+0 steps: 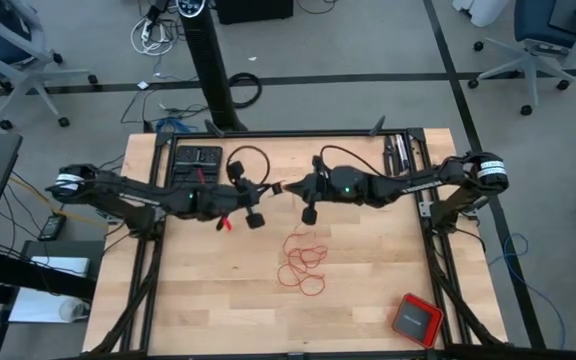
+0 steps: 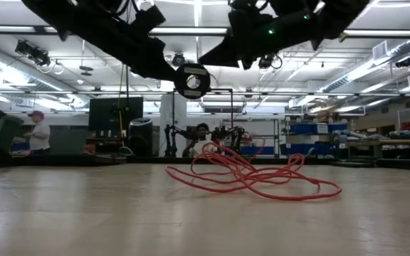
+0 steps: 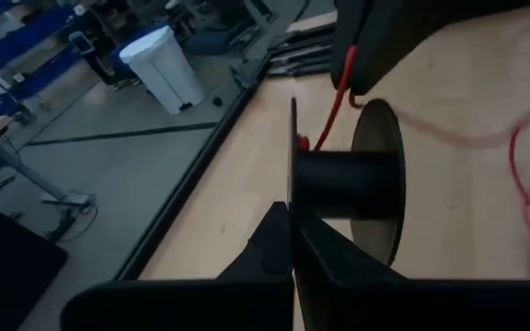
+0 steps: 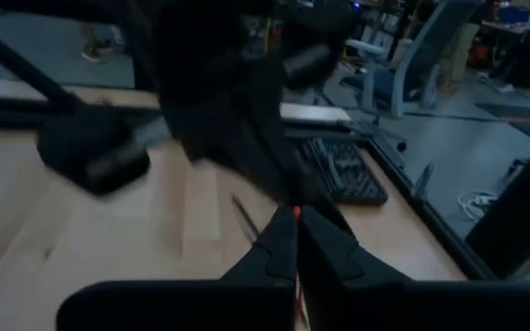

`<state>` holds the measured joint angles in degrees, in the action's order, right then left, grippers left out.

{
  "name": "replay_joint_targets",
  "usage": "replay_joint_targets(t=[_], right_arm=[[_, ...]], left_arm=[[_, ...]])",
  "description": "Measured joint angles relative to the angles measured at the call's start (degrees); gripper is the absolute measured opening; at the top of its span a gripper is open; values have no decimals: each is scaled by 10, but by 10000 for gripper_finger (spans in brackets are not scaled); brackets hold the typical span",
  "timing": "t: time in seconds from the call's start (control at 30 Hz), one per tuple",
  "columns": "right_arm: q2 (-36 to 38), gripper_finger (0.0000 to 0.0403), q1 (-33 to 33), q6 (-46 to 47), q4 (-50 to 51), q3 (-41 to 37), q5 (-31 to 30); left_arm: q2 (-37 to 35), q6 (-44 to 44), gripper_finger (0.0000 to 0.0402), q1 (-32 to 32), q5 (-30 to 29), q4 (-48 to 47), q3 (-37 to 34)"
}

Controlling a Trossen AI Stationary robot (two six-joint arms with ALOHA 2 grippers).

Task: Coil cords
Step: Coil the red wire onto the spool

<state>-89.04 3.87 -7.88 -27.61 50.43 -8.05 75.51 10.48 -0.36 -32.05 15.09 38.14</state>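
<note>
The red cord (image 1: 302, 264) lies in loose loops on the table's middle, and also shows in the low view (image 2: 251, 174). A short stretch of it (image 3: 331, 110) runs up to a black spool (image 3: 343, 184), which is held high above the table. The spool also shows in the low view (image 2: 192, 80). My left gripper (image 1: 271, 190) is shut on the spool. My right gripper (image 1: 287, 187) faces it tip to tip, just beyond the spool (image 3: 352, 78), and is shut on the cord. My left gripper (image 3: 293, 244) pinches the rim of the spool's thin far-side flange (image 3: 293, 175) between its two fingers. It comes level from the table's left. The spool is lifted clear, with its axis level. My right gripper (image 4: 294, 241) pinches the red cord (image 4: 295, 213) at its fingertips, coming level from the table's right. From the fingers the cord runs straight to the spool's hub (image 3: 304, 142).
A red square box with a dark top (image 1: 415, 318) sits at the near right corner. A black tray of parts (image 1: 197, 160) lies at the far left and a rack of tools (image 1: 400, 152) at the far right. People stand in the room behind the table (image 2: 38, 131).
</note>
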Motion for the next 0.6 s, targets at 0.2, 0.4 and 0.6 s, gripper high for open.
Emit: replay_joint_targets(t=[0.2, 0.4, 0.6], right_arm=[[-8, 1, 30, 2, 24, 35, 58], [-10, 0, 49, 1, 50, 42, 49], [-3, 0, 77, -3, 65, 43, 45]], left_arm=[[34, -2, 1, 54, 20, 46, 10], [53, 1, 1, 83, 39, 35, 43], [60, 16, 1, 120, 72, 36, 64]])
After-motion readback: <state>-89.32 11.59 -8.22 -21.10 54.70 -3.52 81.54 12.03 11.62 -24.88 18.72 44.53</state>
